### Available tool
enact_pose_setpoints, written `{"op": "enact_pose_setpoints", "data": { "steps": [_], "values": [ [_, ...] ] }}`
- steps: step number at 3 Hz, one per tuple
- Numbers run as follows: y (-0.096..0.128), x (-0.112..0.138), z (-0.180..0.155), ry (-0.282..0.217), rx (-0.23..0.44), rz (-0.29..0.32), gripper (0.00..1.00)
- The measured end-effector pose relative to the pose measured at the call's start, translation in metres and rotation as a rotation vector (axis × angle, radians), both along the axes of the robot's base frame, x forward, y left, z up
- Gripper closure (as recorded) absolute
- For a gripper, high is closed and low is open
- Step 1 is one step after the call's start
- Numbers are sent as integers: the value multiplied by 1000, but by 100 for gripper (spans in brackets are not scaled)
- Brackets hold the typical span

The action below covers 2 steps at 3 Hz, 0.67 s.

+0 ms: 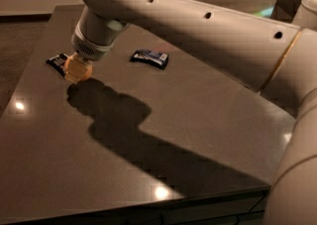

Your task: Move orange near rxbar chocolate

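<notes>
At the far left of the tabletop (54, 169), the end effector (78, 68) hung from the wrist of the arm (198, 26) and came down right on the orange (79, 73). Whether it gripped the fruit or merely stood over it could not be told. The orange was at or just above the surface, with its shadow starting right beneath it. Just beside it, on the left, lay the rxbar (57, 62). The fruit partly hid the bar's near end, and whether the two touched could not be told. The blue bar (150, 58) lay well apart to the right. By the look of it the orange was light and firm, with a little give under its skin, so a moderate squeeze should hold it without bruising. Its smooth, round body would probably slip from a hold set too high or too low. The best place to take it was therefore across the widest part, from above. Being a ball, it would likely roll if dropped or nudged, so it wanted setting down gently and a straight lift away.
</notes>
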<state>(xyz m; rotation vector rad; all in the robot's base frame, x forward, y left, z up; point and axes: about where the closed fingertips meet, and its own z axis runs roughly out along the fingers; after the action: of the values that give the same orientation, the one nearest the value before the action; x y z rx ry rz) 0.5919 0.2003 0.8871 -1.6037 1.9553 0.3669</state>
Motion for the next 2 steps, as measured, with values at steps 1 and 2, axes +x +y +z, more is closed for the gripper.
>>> {"op": "enact_pose_setpoints", "data": {
  "steps": [1, 2],
  "values": [
    [11, 12, -12, 22, -11, 10, 100],
    [17, 23, -26, 48, -25, 14, 99]
  ]
}}
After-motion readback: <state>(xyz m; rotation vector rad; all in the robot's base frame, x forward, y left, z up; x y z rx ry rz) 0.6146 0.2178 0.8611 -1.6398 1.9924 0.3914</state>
